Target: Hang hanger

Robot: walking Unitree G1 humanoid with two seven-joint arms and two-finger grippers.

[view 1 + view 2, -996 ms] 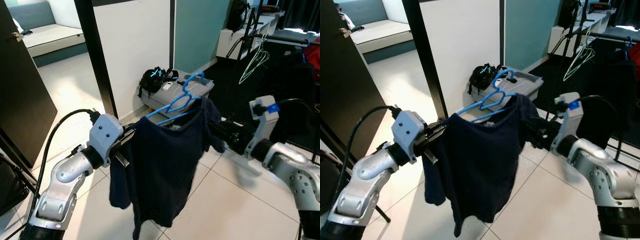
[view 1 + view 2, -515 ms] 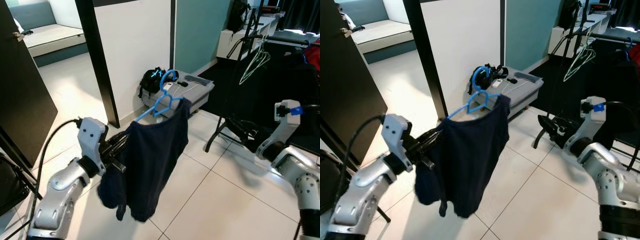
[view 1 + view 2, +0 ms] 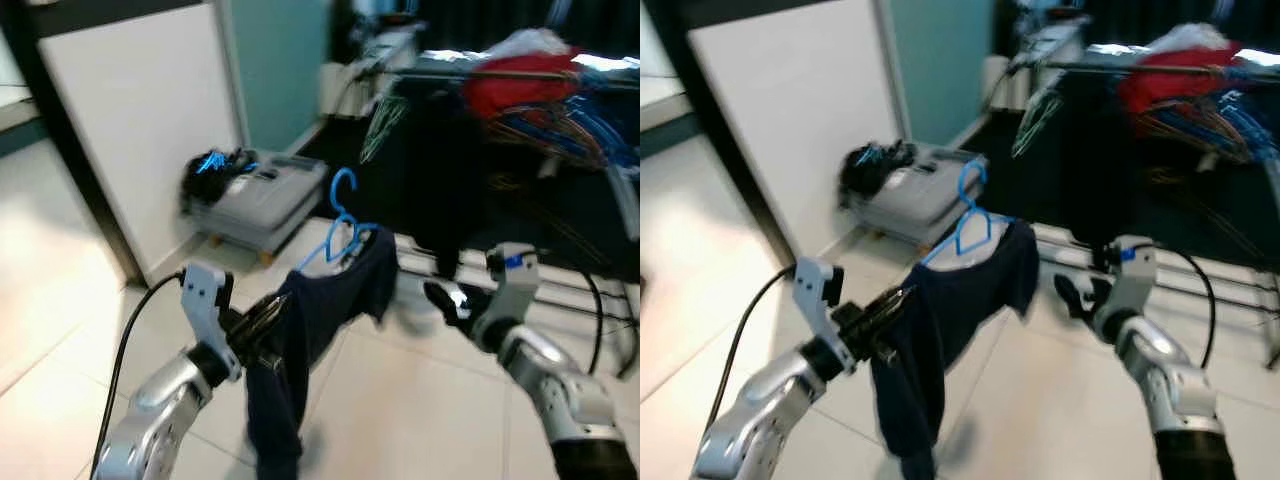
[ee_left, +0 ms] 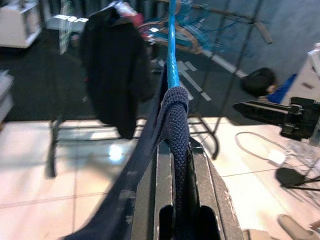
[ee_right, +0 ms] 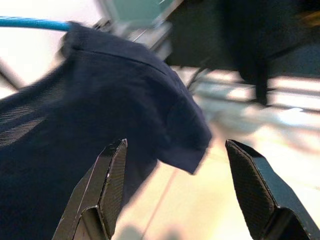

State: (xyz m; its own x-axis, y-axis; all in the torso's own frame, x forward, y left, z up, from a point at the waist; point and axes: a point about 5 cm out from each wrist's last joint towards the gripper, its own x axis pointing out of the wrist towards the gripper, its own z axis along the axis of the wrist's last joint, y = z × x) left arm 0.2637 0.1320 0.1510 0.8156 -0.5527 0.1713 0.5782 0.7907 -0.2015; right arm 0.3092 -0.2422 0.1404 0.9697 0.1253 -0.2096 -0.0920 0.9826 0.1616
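- One left gripper (image 3: 262, 322) is clamped on the shirt-draped shoulder of the blue hanger (image 3: 340, 232), dark shirt (image 3: 300, 350) dangling.
- Right gripper (image 3: 445, 300), fingers spread wide, waits beside the sleeve.
- Clothes rack (image 3: 520, 65) beyond: best keep the hook upright while approaching.

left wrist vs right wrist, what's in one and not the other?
Left wrist: the left gripper shut on the thin blue plastic hanger through the shirt's fabric, plus a black garment hanging on a rack beyond.

Right wrist: the shirt's sleeve, close to the right gripper with its two black fingers spread wide, holding nothing.

Both: the right gripper, and the dark navy shirt draped on that hanger, over pale floor tiles.
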